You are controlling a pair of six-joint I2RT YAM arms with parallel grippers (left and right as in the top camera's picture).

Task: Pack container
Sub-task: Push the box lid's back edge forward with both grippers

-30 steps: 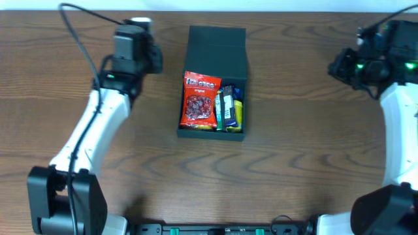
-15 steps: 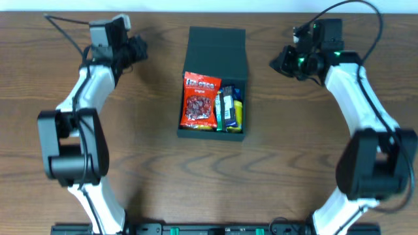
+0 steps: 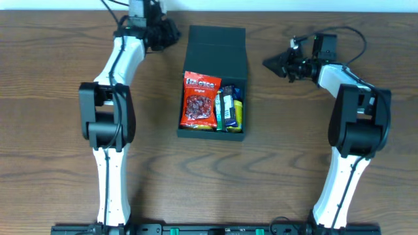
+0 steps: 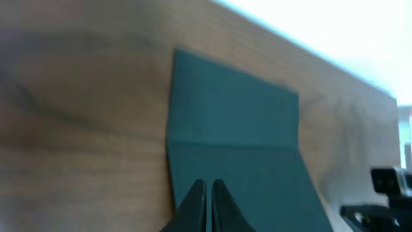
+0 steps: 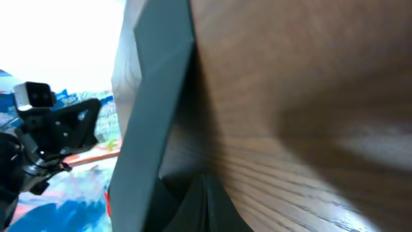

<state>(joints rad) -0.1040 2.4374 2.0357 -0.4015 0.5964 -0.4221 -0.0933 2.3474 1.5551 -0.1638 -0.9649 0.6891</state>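
Note:
The dark green container (image 3: 215, 52) lies on the wooden table with its flap lid open toward the far edge. Inside are a red snack bag (image 3: 200, 100) on the left and dark and yellow packets (image 3: 230, 109) on the right. My left gripper (image 3: 174, 34) is shut and empty just left of the lid's far corner; its wrist view shows the shut tips (image 4: 207, 187) over the lid (image 4: 238, 129). My right gripper (image 3: 269, 63) is shut and empty right of the container; its tips (image 5: 205, 183) sit near the container's wall (image 5: 154, 109).
The wooden table (image 3: 294, 156) spreads around the container. Both arms reach up along the table's sides to the far edge. Cables trail behind each wrist.
Both arms have swung inward toward the container's far end: the left gripper moved right to the lid's corner, the right gripper moved left and down toward the container's right side.

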